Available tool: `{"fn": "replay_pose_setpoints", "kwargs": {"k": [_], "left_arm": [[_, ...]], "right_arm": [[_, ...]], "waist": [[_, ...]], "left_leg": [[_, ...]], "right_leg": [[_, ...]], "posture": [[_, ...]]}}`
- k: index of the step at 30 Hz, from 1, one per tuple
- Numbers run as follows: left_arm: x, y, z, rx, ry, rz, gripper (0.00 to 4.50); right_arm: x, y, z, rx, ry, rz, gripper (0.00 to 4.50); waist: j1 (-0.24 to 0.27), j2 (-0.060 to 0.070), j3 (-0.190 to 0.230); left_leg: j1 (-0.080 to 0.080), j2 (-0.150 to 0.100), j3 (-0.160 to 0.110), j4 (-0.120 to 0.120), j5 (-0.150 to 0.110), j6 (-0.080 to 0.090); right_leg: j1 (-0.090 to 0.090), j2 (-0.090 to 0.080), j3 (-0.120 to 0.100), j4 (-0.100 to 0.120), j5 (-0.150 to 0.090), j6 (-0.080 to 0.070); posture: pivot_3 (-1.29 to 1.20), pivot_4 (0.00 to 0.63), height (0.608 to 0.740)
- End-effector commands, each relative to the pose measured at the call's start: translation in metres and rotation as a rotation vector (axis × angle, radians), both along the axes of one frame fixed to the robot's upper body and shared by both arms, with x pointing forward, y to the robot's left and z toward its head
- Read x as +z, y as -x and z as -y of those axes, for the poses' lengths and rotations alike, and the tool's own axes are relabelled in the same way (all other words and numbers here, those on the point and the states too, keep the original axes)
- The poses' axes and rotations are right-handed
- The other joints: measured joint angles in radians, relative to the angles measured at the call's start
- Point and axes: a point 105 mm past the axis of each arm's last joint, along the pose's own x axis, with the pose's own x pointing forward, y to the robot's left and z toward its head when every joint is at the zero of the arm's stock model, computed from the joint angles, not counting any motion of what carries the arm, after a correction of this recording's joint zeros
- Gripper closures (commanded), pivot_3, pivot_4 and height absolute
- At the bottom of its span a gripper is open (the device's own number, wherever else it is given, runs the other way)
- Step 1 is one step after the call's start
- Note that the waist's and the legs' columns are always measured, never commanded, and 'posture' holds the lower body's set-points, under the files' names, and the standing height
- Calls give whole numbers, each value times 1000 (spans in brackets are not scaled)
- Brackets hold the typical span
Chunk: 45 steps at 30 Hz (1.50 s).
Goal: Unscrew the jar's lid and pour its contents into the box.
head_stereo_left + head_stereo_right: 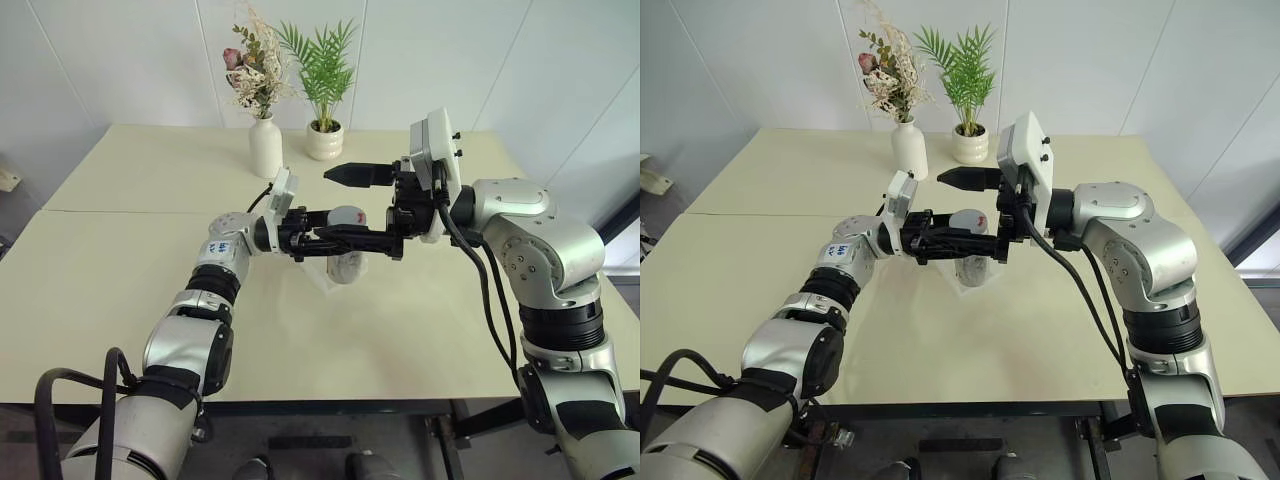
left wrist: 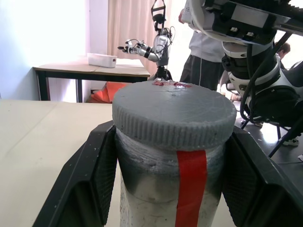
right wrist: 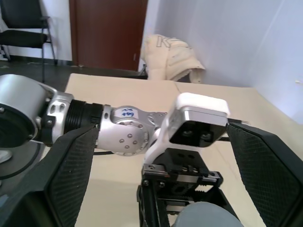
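Note:
My left gripper is shut on the jar, a clear cylinder with a red label strip, and holds it upright just above the table's middle. The grey ribbed lid sits on the jar. My right gripper reaches in from the right above lid height and is open wide. One finger is behind the lid and the other is in front of it, both well apart from it. Beneath the jar shows the clear plastic of the box. The contents are hidden.
A white vase with dried flowers and a ribbed white pot with a green plant stand at the back of the beige table. A person stands beyond the table, seen in the left wrist view.

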Motion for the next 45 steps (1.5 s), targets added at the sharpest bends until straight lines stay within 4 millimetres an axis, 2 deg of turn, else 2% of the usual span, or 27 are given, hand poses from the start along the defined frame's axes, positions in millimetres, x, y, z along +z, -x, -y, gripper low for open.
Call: {"fn": "replay_pose_setpoints", "kwargs": {"k": [1, 12, 21, 45], "left_arm": [[14, 4, 5, -39, 9, 64, 1889], [20, 1, 8, -20, 24, 87, 1889], [24, 2, 9, -32, 25, 94, 1889], [18, 5, 0, -66, -34, 95, 1889]], "right_arm": [[9, -8, 4, -81, -46, 29, 0], [-9, -20, -4, -181, -50, -19, 0], [-20, -30, -1, -217, -15, -24, 0], [-24, -47, 10, -230, 39, -6, 0]], "waist": [[-2, 0, 0], [-1, 0, 0], [-1, 0, 0], [-2, 0, 0]], "left_leg": [[0, 0, 0, 0, 0, 0], [0, 0, 0, -1, 0, 0], [0, 0, 0, -1, 0, 0], [0, 0, 0, -1, 0, 0]], "right_leg": [[0, 0, 0, 0, 0, 0], [0, 0, 0, 0, 0, 0], [0, 0, 0, 0, 0, 0], [0, 0, 0, 0, 0, 0]], "posture": [[0, 150, 740], [0, 150, 740], [0, 150, 740], [0, 150, 740]]}}
